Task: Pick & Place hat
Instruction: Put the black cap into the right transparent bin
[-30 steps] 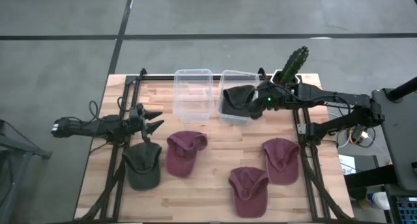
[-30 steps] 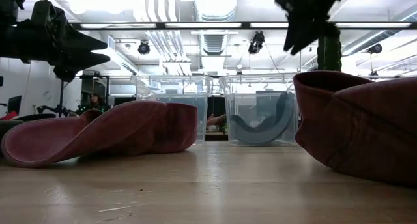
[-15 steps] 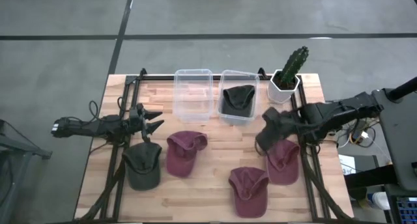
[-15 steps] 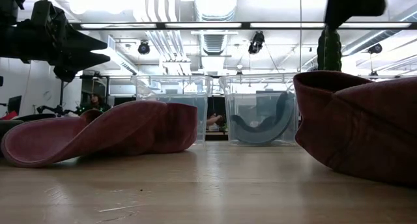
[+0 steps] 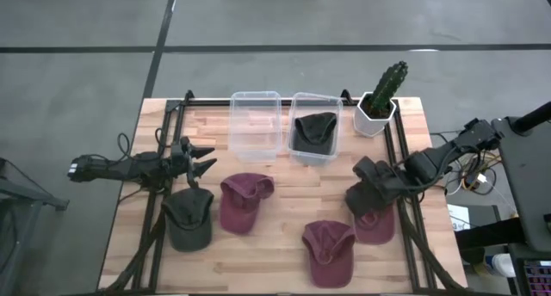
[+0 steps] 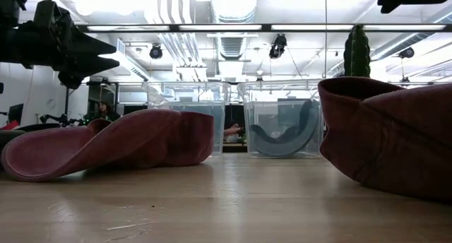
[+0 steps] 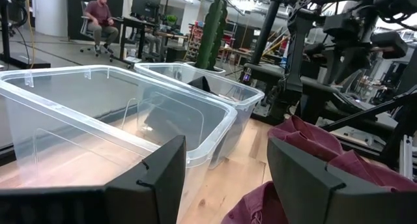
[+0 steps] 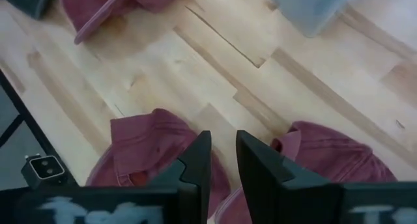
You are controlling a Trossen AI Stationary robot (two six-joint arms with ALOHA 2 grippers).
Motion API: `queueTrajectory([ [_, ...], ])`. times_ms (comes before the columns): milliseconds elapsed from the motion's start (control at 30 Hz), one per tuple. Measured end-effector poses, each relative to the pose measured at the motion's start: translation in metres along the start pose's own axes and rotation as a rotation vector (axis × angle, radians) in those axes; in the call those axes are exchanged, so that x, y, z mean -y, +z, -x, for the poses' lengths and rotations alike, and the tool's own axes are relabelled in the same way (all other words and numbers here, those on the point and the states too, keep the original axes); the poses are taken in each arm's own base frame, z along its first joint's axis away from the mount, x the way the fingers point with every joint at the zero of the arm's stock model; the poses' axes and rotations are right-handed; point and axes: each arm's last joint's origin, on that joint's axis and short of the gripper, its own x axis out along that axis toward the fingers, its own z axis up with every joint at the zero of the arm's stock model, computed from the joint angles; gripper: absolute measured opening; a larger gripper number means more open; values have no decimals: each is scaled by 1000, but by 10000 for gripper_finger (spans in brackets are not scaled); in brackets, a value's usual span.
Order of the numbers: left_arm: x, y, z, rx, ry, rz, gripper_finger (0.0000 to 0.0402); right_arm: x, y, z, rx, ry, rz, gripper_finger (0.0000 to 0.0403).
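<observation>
The right pincer (image 5: 363, 193) hangs high above a red hat (image 5: 375, 220) on the right side of the wooden surface (image 5: 275, 244). Its fingers (image 8: 195, 160) stand close together with only a thin gap between them, and they hold nothing.

The hat looks soft and light. It will bend and fold when pinched, so it will not break. I think the stiff brim or the edge of the cap would be the best place to grab.

From above, the hat lies longways from far to near. The arm hides its far end, so I cannot tell which way the brim points.

The left pincer (image 5: 200, 157) waits on the left with its fingers apart and empty.
</observation>
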Motion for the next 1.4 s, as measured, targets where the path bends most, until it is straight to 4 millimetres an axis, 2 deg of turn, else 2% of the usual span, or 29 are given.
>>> queueTrajectory([
  [133, 1, 4, 0, 54, -11, 73, 208, 0, -3, -1, 15, -6, 73, 66],
  [267, 3, 18, 2, 99, -27, 135, 208, 0, -9, 1, 114, -28, 162, 63],
  [400, 7, 37, 4, 124, -35, 117, 208, 6, -11, 11, 224, -18, 206, 63],
  [733, 23, 87, -3, 17, -8, 13, 208, 51, -5, 48, 358, 89, 303, 61],
  [933, 37, 121, -14, -134, 30, -42, 208, 74, -5, 56, 456, 215, 354, 61],
  [1200, 53, 166, -23, -336, 86, -68, 208, 91, -11, 48, 614, 410, 406, 61],
  [1400, 58, 181, -23, -536, 144, -31, 208, 101, -22, 26, 700, 531, 404, 61],
])
